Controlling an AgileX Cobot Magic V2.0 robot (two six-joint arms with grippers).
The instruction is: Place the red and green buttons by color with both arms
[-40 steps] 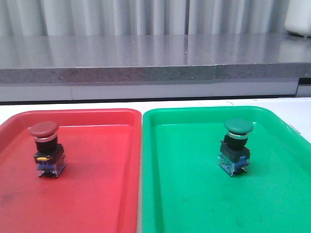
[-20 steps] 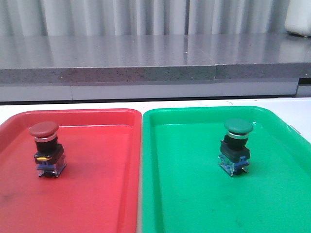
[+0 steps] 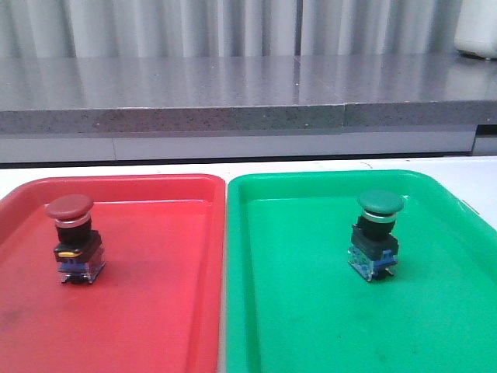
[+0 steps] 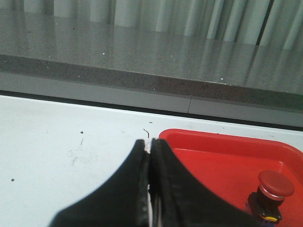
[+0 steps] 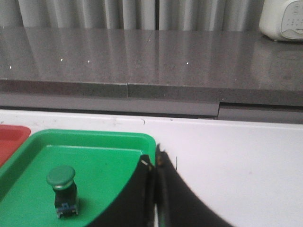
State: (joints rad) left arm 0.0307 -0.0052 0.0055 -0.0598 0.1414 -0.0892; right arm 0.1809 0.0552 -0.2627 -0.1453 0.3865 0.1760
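Note:
The red button (image 3: pixel 74 237) stands upright in the red tray (image 3: pixel 155 311), at its left. It also shows in the left wrist view (image 4: pixel 270 195). The green button (image 3: pixel 377 231) stands upright in the green tray (image 3: pixel 311 311), right of its middle. It also shows in the right wrist view (image 5: pixel 63 190). My left gripper (image 4: pixel 148 144) is shut and empty, over the white table beside the red tray's far corner. My right gripper (image 5: pixel 154 158) is shut and empty, held level well above the table. Neither gripper shows in the front view.
The two trays lie side by side on a white table (image 3: pixel 311 164). A grey stone ledge (image 3: pixel 233 93) runs behind the table, with a white appliance (image 5: pixel 281 19) on it at the far right.

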